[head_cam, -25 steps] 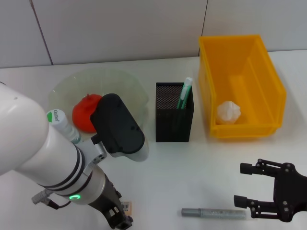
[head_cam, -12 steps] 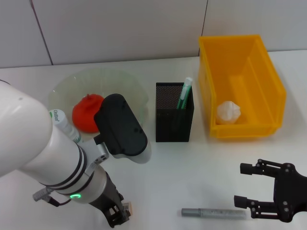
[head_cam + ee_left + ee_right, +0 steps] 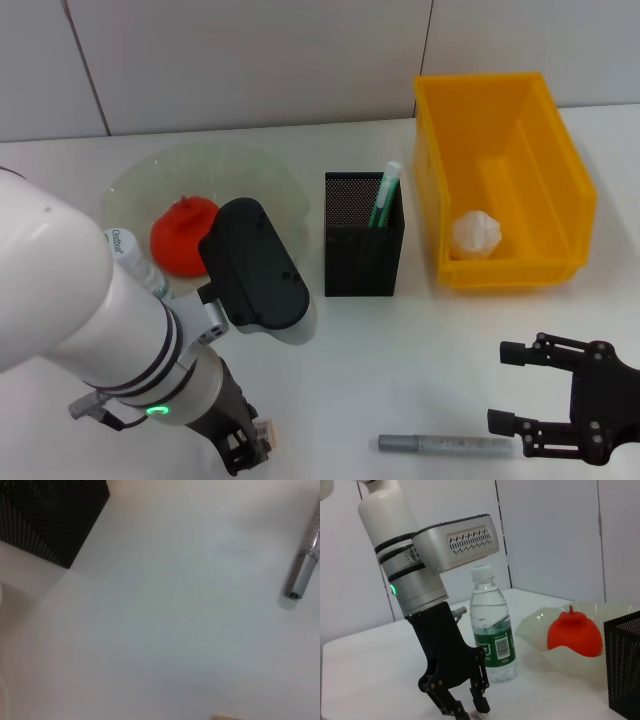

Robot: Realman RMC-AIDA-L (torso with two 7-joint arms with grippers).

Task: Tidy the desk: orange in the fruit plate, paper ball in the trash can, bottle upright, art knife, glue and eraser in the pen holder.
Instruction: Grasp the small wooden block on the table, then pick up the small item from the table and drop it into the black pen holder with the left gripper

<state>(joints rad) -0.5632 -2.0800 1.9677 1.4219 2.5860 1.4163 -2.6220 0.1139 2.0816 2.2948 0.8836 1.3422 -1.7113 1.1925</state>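
My left gripper [image 3: 248, 452] is low over the table's near edge, closed on the tan eraser [image 3: 266, 432]. The right wrist view shows this gripper [image 3: 467, 709] and the eraser [image 3: 474, 714] at its tips. The orange [image 3: 182, 234] lies in the fruit plate [image 3: 262, 172]. The bottle [image 3: 133, 259] stands upright beside the plate. The paper ball [image 3: 476, 233] lies in the trash can [image 3: 575, 190]. The pen holder [image 3: 363, 248] holds a green-and-white stick [image 3: 385, 195]. A silver art knife [image 3: 444, 443] lies on the table. My right gripper [image 3: 512, 385] is open beside it.
The left arm's black wrist housing [image 3: 255, 265] hangs over the plate's front rim. The wall runs along the back of the table. In the left wrist view the pen holder's corner [image 3: 50, 515] and the knife's end [image 3: 302, 572] show over bare white table.
My left gripper has closed around the eraser. The right arm has not moved.
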